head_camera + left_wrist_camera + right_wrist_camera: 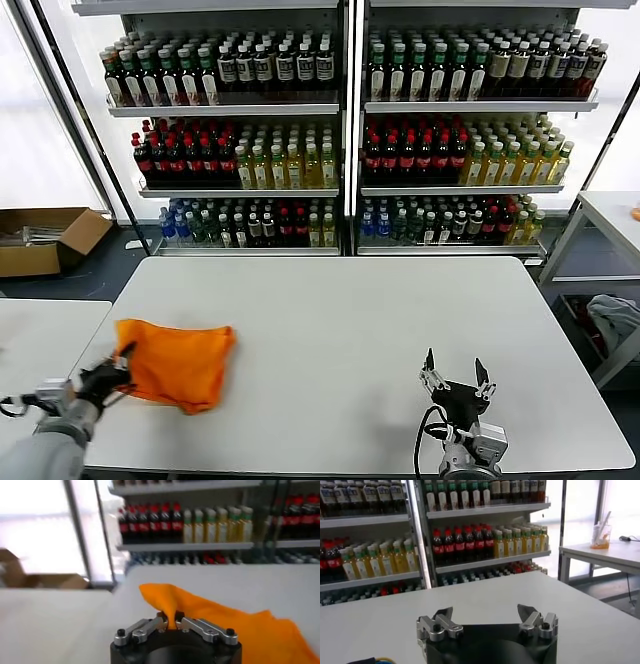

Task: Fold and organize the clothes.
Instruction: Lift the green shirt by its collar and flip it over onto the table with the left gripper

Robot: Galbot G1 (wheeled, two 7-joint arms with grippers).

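The bright orange T-shirt [178,363] lies loosely spread and crumpled on the white table [340,330] near its front left corner. My left gripper [118,368] is shut on the shirt's left edge, pinching a raised fold of the fabric [170,611] between its fingertips, low over the table. The rest of the shirt [250,630] spreads away from the gripper. My right gripper [456,376] is open and empty, parked above the table's front right part; its fingers [442,617] stand wide apart over bare tabletop.
Shelves of bottled drinks [340,130] stand behind the table. A second white table [40,335] adjoins at the left, with a cardboard box [45,238] on the floor beyond. A side table [610,225] and a pale cloth heap [612,320] stand at the right.
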